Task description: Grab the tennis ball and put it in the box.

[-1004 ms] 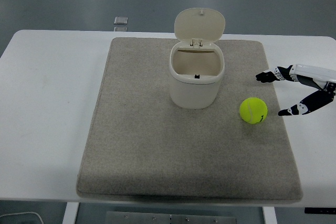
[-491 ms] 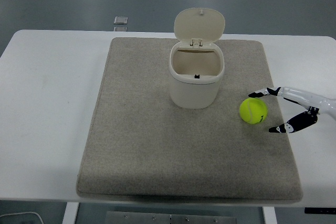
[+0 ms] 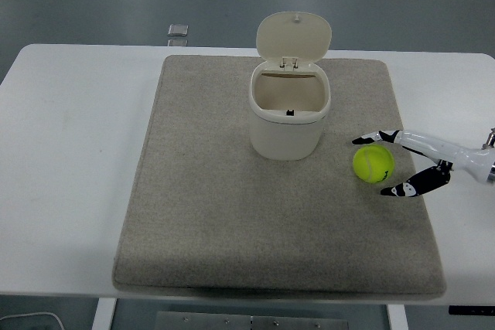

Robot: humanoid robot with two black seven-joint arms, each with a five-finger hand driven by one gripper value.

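A yellow-green tennis ball (image 3: 373, 165) lies on the grey mat (image 3: 232, 214), right of the box. The box (image 3: 289, 117) is a cream bin with its lid flipped up and open, standing at the mat's far middle. My right hand (image 3: 377, 166) reaches in from the right edge, fingers spread around the ball: one fingertip (image 3: 362, 141) just beyond it, another (image 3: 390, 190) just on its near side. The fingers are open and I cannot tell whether they touch the ball. The left arm is out of view.
The mat covers the middle of the white table (image 3: 69, 152). A small grey square object (image 3: 179, 31) lies at the table's far edge, left of the box.
My right hand has moved left and lower, from beside the ball to straddling it with spread fingers. The ball and box have not moved.
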